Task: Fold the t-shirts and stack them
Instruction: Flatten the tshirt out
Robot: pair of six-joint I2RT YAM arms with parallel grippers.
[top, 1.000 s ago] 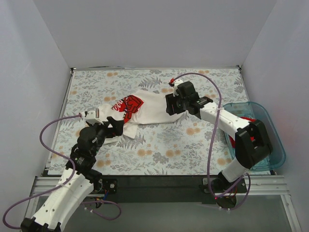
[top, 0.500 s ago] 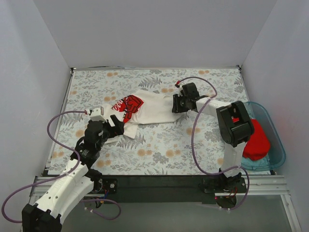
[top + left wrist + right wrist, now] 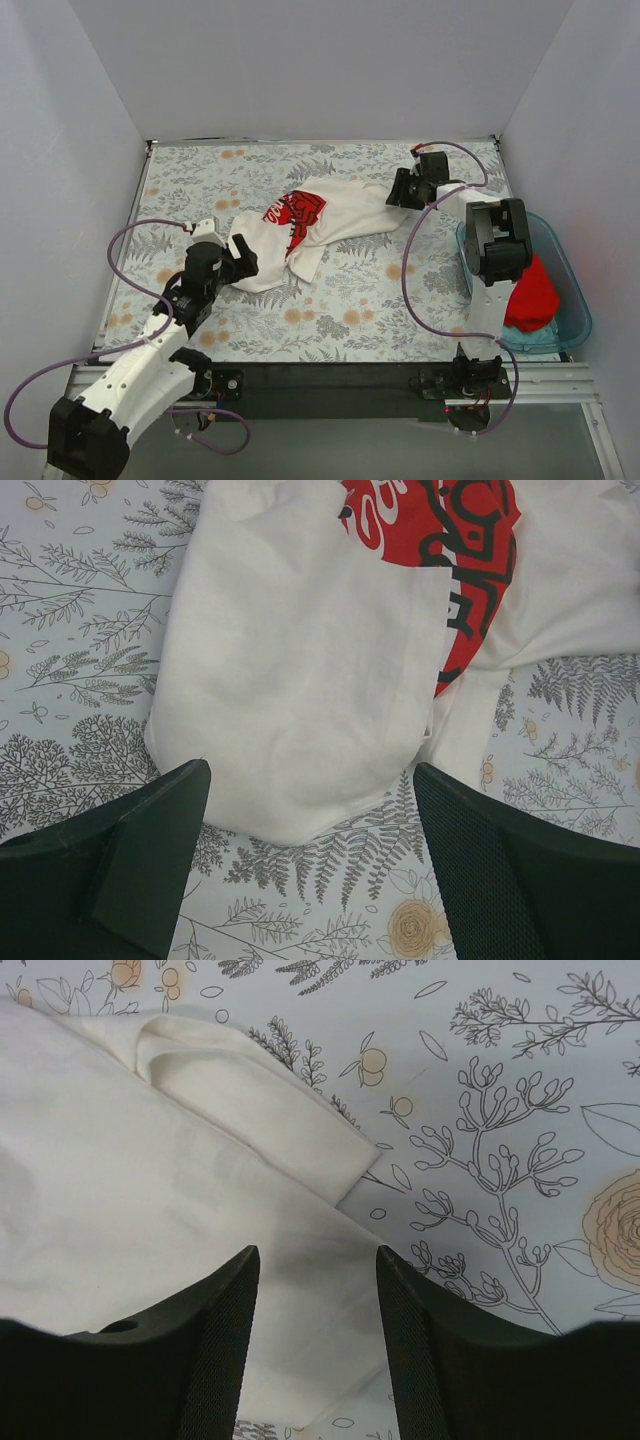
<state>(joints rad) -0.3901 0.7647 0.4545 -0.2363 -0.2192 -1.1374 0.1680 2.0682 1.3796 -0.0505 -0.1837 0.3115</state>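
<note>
The white t-shirt with its red print lies crumpled and stretched diagonally across the middle of the floral mat. My left gripper is open at the shirt's lower left end; in the left wrist view the wide jaws straddle the hem of the white cloth. My right gripper is open at the shirt's upper right end; its fingers stand apart over flat white cloth near a folded sleeve. The plain red t-shirt lies bunched in the tub.
A translucent blue plastic tub stands at the right edge of the table, beside the right arm's base. White walls enclose the floral mat on three sides. Purple cables loop from both arms.
The white shirt has shifted right and toward the back, stretched out more. My right gripper moved to the far right with its end; my left gripper stayed roughly in place.
</note>
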